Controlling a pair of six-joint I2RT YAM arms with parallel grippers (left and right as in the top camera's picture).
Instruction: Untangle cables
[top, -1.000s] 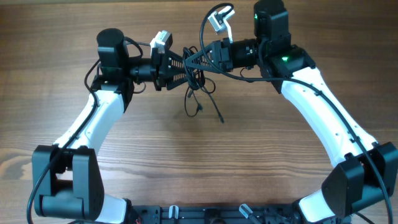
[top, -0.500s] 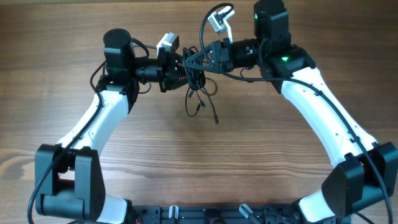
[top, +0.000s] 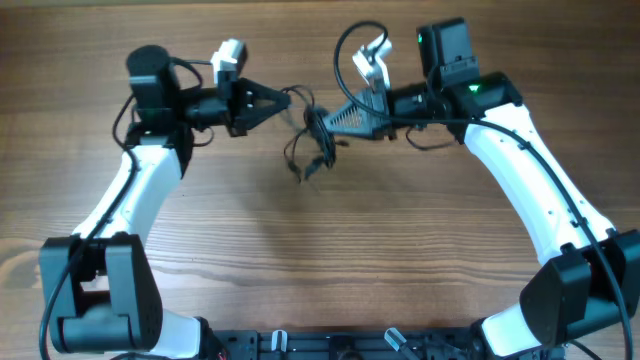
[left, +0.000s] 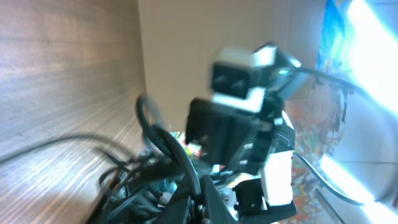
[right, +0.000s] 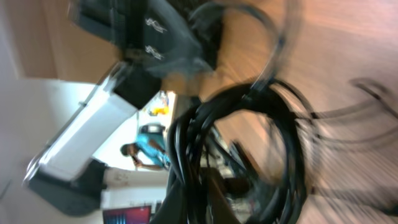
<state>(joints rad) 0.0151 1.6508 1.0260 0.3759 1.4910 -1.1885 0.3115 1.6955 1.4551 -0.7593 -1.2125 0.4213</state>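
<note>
Left tool (top: 280, 98) has snapped closed, looks like on one thin strand; right tool (top: 328, 122) clamps the glossy black cables (top: 310, 140), a loopy knot between them over the wood-grain counter (top: 300, 250). Arms pulled apart since earlier.

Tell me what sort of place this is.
Probably a robotics lab bench: a left arm and right arm at a wooden table, thin black cables between them, a person in blue behind.

1. Two arms: left arm (top: 140, 190) at 9 o'clock, right arm (top: 530, 180) at 3 o'clock.
2. Two pincers: left pincer (top: 275, 98), right pincer (top: 325, 120).
3. One bundle of cables (top: 312, 140); wires uncountable.
4. One worktop (top: 300, 260).
</note>
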